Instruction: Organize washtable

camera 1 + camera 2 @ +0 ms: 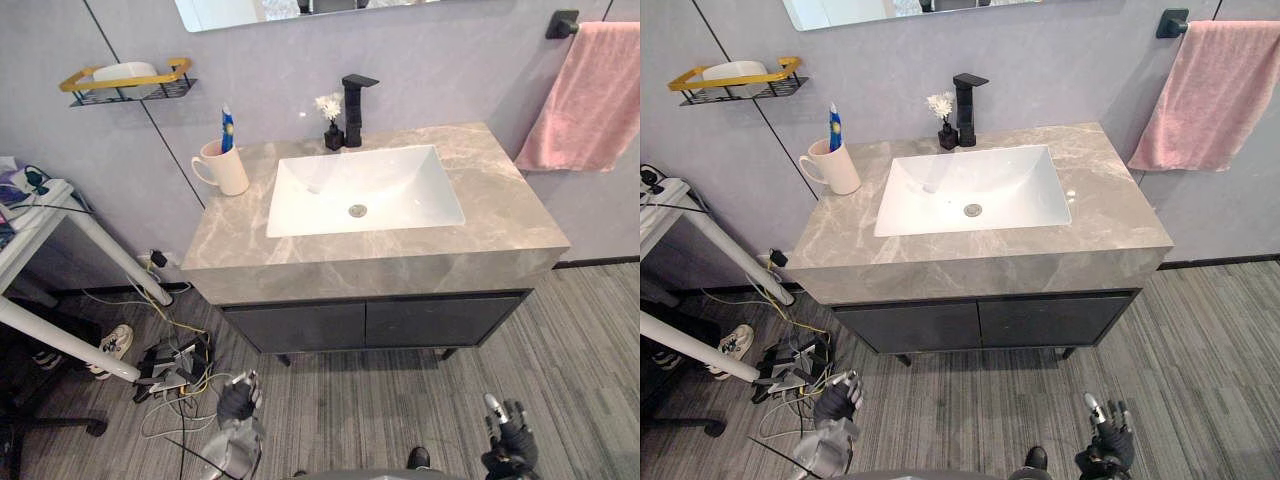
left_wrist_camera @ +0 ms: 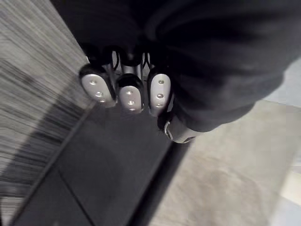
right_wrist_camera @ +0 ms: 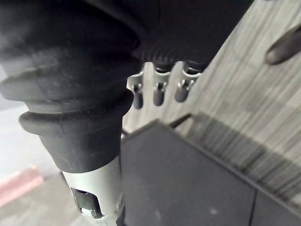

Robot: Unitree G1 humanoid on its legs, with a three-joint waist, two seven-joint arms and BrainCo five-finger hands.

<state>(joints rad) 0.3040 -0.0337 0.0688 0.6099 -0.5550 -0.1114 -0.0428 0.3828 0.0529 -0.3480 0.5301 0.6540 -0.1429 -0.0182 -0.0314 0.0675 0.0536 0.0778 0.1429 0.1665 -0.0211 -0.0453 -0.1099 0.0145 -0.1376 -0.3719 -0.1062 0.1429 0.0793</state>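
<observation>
— What is the left eye view showing?
— A mug (image 1: 224, 168) with a blue tube (image 1: 227, 130) is standing at the desk's (image 1: 500, 212) back left corner. A vase (image 1: 333, 134) is sitting at the back edge beside the tap (image 1: 354, 108).
— Left wrist view?
— My left hand (image 2: 129, 94) is hanging relaxed, fingers loose, holding nothing.
— Right wrist view?
— My right hand (image 3: 159, 92) is hanging likewise.

The left hand (image 1: 238, 402) has a dark cover over its back and wrist, and joins a silver-grey arm (image 1: 228, 455). Its fingers (image 2: 129, 94) are rounded silver segments on dark links, each segment set with small round screws. The right hand (image 1: 510, 445) is dark too. Its cover (image 3: 70, 94) is a thick black ribbed bellows. Beside the cover are a silver thumb (image 3: 96, 193) with a dark slot and silver fingers with dark tips.
</observation>
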